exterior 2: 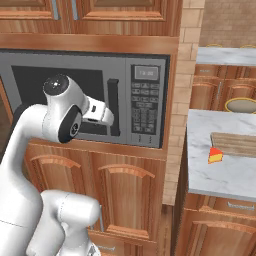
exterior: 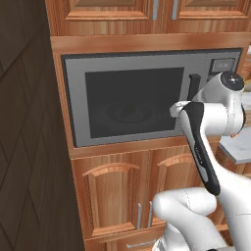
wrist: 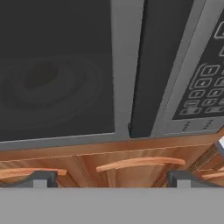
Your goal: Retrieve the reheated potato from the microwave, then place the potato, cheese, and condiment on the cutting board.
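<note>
Hand view: I'm hovering my claw, tips spread wide and empty, before the microwave.
I'm judging its dark upright handle rigid, best pinched mid-length; potato sitting dimly behind glass, probably firm, light.

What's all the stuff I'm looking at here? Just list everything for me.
microwave: one, grey frame with dark glass door, built into the wood cabinets, door shut
door handle: one, dark, upright, beside the glass
keypad: one, dark with pale buttons and a small display above, right of the handle
cabinet doors: several, reddish wood, above and below the microwave
counter: one, pale marbled grey, right of the microwave
cheese: one, orange-yellow wedge with red side, on the counter
cutting board: one, light wood, on the counter behind the cheese
robot arm: one, white with dark joints, in front of the microwave
gripper: one, dark tips, jaws wide open, holding nothing
</note>
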You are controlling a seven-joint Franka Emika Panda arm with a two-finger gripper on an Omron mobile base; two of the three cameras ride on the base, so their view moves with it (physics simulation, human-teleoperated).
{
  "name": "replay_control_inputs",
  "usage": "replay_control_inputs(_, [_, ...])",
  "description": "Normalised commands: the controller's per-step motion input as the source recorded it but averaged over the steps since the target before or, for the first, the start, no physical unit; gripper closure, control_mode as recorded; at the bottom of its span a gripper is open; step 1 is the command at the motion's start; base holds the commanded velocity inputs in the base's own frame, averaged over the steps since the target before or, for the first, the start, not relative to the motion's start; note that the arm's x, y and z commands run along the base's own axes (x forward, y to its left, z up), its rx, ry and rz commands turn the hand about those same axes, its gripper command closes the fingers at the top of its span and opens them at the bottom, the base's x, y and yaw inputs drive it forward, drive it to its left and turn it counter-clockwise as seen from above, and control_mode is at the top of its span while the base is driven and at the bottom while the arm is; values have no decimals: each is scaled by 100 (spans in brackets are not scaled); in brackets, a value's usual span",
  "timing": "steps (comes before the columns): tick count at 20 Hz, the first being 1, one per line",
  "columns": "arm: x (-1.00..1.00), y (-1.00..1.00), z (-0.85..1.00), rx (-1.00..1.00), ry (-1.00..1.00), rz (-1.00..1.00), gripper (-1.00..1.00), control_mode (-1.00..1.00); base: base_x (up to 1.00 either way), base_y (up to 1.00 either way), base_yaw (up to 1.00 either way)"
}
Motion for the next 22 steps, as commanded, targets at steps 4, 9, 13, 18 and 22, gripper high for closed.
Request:
replay_control_inputs(4, [-9, -26, 8, 5, -15, 0, -100, -100, 0, 0, 0])
replay_control_inputs(9, [-2, -21, 9, 4, -16, 0, -100, -100, 0, 0, 0])
replay_control_inputs(13, [7, -8, 7, 8, -9, 0, -100, -100, 0, 0, 0])
replay_control_inputs(18, [28, -3, 1, 9, -4, 1, -100, -100, 0, 0, 0])
replay_control_inputs(22, [31, -9, 5, 4, 0, 2, -100, -100, 0, 0, 0])
